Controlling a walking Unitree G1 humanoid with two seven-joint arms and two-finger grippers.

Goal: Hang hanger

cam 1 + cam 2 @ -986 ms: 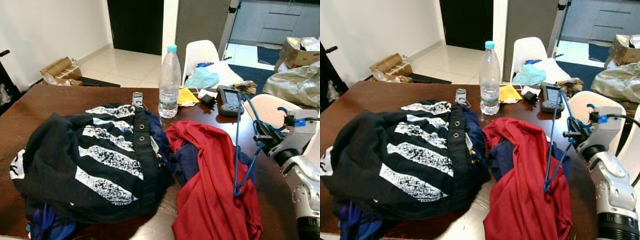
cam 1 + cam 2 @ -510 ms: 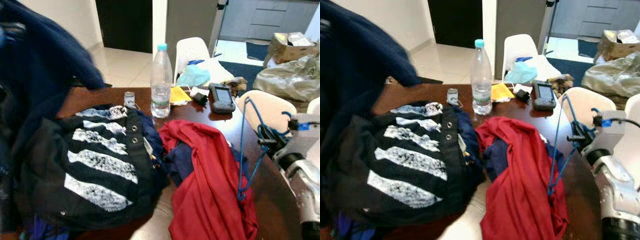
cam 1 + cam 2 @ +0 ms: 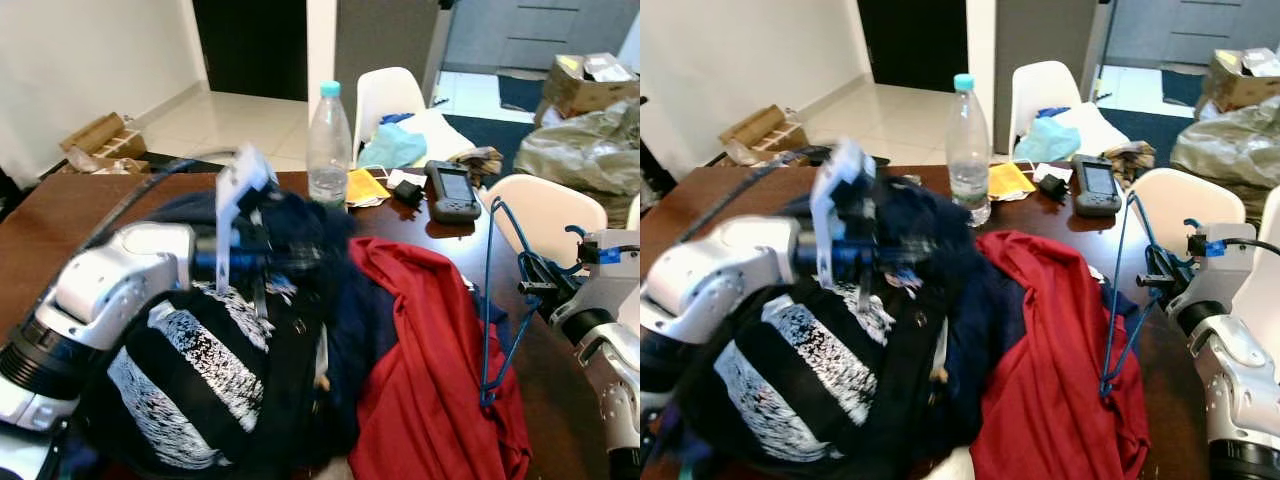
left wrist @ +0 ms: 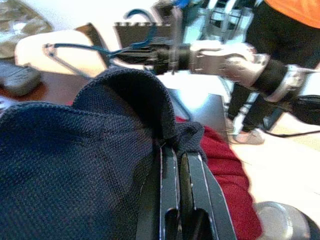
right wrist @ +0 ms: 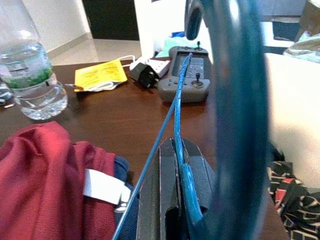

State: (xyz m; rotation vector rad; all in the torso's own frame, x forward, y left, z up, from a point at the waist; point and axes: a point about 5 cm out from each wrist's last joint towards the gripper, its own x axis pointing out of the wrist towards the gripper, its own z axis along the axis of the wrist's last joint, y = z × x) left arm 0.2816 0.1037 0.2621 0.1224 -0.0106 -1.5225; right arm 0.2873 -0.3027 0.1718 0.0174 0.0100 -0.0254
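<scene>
I take the brown table [image 3: 60, 215] as my landmark. Across most of it lies a heap of clothes: a black garment with white stripes [image 3: 190, 385] at the near left, a red shirt [image 3: 420, 350] toward the table's right side, and between them a navy garment [image 4: 70, 165] bunched up above the pile.

My left gripper [image 4: 175, 165] sits over the middle of the table with its fingers pinched tight on a fold of that navy garment, lowering it onto the heap. My right gripper [image 5: 175, 165] hangs at the table's right edge, its fingers closed on the wire of the blue hanger [image 3: 492, 300], which dangles sideways beside the red shirt with its hook pointing back toward my right arm.

Behind the heap, at the table's far side, stand a water bottle [image 3: 328, 140] and a grey handheld controller [image 3: 448, 192].

I judge the task barely half begun: hanger and garment are each in hand, but well apart. The cloth is not yet on the hanger, and I see no rail to hang it from. Motion blur around the left arm makes the exact grip point uncertain.
</scene>
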